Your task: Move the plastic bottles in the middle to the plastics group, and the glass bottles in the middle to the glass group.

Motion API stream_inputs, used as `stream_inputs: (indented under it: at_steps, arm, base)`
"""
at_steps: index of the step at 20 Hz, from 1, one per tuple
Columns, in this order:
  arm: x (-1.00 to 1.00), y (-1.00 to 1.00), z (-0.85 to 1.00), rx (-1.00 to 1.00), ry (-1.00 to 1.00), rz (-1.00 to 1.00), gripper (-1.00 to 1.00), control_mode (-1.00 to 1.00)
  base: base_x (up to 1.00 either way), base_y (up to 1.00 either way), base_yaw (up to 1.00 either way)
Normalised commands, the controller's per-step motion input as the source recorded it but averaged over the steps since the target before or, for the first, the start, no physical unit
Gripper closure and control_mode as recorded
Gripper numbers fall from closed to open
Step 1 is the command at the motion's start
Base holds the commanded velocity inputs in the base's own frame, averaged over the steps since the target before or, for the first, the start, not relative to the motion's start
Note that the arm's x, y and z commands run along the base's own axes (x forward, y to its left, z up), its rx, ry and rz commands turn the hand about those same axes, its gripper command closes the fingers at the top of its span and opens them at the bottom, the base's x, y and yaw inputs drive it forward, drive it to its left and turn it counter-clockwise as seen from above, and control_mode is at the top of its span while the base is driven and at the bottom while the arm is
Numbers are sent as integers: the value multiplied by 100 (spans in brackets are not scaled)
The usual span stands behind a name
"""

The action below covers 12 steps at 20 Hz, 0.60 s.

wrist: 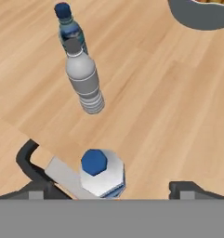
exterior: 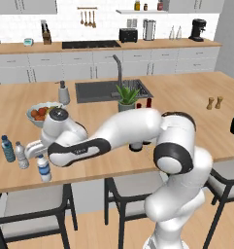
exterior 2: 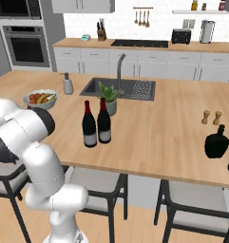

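Fingers spread; water bottle between, apparently free.

The white arm rises from its base at the lower right of the left base view, bends at a bulky dark-banded elbow, and reaches far out to the robot's left, its forearm lying nearly level and low over the bench edge. The wrist turns the tool downward (its housing is the rounded white-and-dark block at the end). In the hand view the two dark fingertips stand wide apart at the bottom corners, the jaws spread and gripping nothing. In the right base view, the shoulder and upper arm sit at the left edge.
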Motion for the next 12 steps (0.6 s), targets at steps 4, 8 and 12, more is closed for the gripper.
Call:
stream_inputs:
  at_steps: [4, 8, 12]
  arm:
    - [-57, -59, 63, 1, -1, -24, -100, -100]
    - [-43, -67, 77, 2, 0, -25, -100, -100]
    - [-26, -75, 59, 1, 0, -18, -100, -100]
  base:
    - [0, 0, 0]
    - [0, 0, 0]
    - [0, 0, 0]
